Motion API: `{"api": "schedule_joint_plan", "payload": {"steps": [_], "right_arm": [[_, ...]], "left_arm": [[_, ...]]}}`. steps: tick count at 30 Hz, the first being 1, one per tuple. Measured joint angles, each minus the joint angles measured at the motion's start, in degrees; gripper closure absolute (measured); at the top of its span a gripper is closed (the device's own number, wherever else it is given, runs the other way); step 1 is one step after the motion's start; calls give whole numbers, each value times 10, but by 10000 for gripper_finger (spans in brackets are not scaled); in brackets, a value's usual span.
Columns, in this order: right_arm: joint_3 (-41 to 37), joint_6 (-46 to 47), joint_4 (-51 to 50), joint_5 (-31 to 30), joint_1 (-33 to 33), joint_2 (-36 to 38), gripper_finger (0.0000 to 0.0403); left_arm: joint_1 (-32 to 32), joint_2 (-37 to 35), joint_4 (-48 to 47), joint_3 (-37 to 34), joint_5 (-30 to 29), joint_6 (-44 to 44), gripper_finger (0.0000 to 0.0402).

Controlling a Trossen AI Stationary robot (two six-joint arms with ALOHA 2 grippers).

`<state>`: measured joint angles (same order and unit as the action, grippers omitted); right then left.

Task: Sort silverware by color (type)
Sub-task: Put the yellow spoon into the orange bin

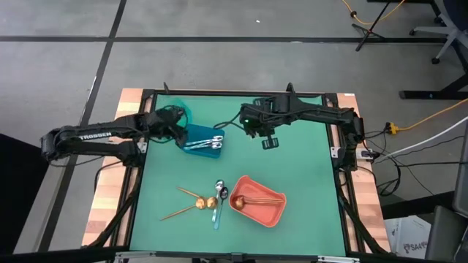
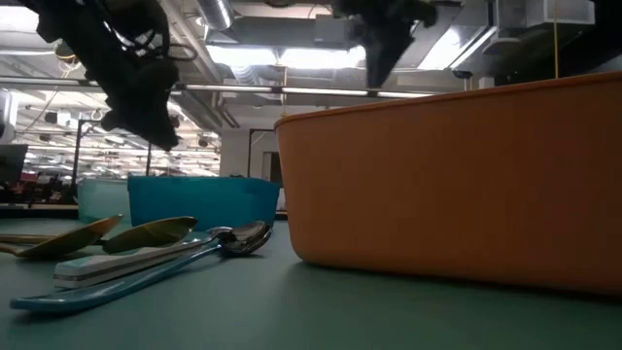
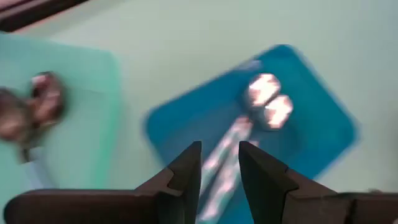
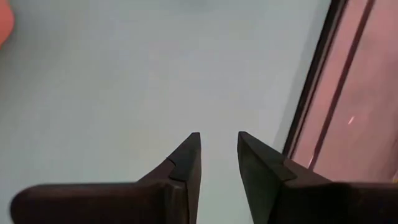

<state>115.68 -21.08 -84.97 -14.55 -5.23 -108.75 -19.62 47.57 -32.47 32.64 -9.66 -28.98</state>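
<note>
Grey floor surrounds the green worktop (image 1: 307, 183). Silver spoons (image 1: 205, 142) lie in the blue bin (image 1: 191, 131) near its far-left corner, under the empty, narrowly parted left pincer (image 3: 219, 163). Copper spoons (image 1: 191, 204) lie near the front edge. The right pincer (image 4: 217, 149), likewise narrow, hovers mid-worktop.
</note>
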Motion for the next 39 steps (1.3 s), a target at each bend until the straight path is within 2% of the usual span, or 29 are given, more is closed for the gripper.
{"api": "schedule_joint_plan", "payload": {"steps": [6, 16, 23, 30, 34, 39], "right_arm": [[0, 50, -42, -3, 11, 1, 306], [0, 83, -47, -14, 75, 7, 306], [0, 107, -43, -14, 114, 7, 306], [0, 106, -11, -15, 140, 7, 306], [0, 106, 0, -14, 143, 7, 306], [0, 104, 13, -14, 142, 7, 306]], "left_arm": [[115, 0, 49, 0, -23, -54, 301], [310, 23, 123, 0, -77, -161, 301], [436, 115, 178, 0, -78, -230, 301], [531, 219, 212, 18, -41, -296, 301], [565, 279, 190, 66, -42, -306, 301], [590, 360, 84, 150, -55, -307, 301]]}}
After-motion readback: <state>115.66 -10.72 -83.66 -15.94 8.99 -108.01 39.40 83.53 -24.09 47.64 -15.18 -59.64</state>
